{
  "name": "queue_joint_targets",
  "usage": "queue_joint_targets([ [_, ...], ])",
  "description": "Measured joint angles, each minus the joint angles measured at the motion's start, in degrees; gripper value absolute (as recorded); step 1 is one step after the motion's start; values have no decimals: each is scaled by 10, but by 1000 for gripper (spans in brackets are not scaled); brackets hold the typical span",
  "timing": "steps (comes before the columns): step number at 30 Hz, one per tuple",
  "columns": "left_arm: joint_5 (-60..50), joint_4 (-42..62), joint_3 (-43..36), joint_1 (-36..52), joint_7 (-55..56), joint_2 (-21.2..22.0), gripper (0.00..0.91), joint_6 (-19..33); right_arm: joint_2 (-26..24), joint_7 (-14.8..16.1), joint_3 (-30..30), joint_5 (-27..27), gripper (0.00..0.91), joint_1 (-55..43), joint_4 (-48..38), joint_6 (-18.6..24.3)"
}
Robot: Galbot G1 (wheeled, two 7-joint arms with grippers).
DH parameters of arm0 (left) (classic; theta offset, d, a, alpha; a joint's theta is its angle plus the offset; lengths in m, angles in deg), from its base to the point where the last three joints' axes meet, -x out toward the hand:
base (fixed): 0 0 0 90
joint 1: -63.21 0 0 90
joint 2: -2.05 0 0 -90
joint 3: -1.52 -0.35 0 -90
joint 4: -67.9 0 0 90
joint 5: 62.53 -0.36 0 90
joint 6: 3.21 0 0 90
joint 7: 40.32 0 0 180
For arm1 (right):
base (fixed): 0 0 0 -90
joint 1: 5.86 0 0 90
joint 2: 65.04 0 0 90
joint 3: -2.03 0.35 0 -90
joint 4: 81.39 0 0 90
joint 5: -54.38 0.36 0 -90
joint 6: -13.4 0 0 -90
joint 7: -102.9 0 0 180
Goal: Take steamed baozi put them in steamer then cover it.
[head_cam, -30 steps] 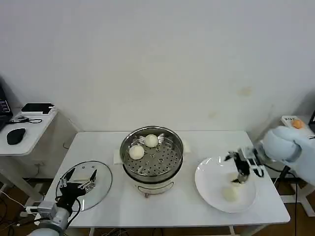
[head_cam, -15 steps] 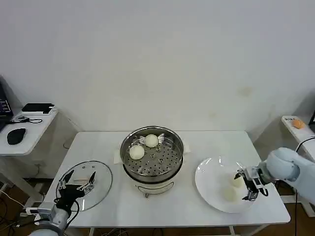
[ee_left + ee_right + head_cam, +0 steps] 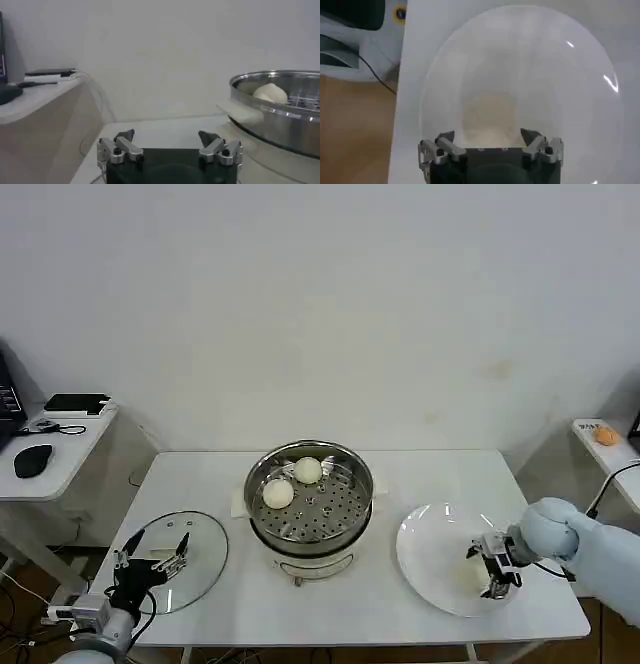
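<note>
Steamer [image 3: 309,502] sits mid-worktop [image 3: 370,604], steel pot on white base, lid off. Two baozi on its perforated tray: one [image 3: 308,470] at the tray's 12 o'clock, one [image 3: 277,493] at 9 o'clock, close together.

White plate [image 3: 425,554] at 3 o'clock from the steamer. Right gripper [image 3: 490,564] low over the plate's 3 o'clock side, fingers [image 3: 534,138] spread wide, straddling a pale baozi [image 3: 487,120] lying on the plate; contact with the bun cannot be told.

Glass lid [image 3: 205,569] flat on the worktop at 9 o'clock from the steamer. Left gripper [image 3: 150,554] over the lid's near part, fingers [image 3: 125,137] spread, holding nothing.
</note>
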Motion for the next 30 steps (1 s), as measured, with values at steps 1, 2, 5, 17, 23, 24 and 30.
queue_joint_targets([
  [1,0,0,0,0,0,0,907,0,3,0,1,0,907,2,-2,-1],
  [2,0,0,-1,0,0,1,907,0,6,-1,1,0,887,4,-2,-1],
  [5,-1,-1,-1,1,0,3,907,0,9,-1,4,-2,806,9,-4,-4],
  [17,0,-5,0,-2,0,4,907,0,8,8,1,0,635,5,1,-20],
  [23,0,-4,0,-1,0,4,907,0,-1,14,-7,10,635,-12,9,-23],
  [24,0,-4,0,-1,0,4,907,0,-3,15,-8,12,635,-19,10,-23],
  [30,2,-4,1,1,0,2,907,0,-6,30,-20,31,645,-74,8,-19],
])
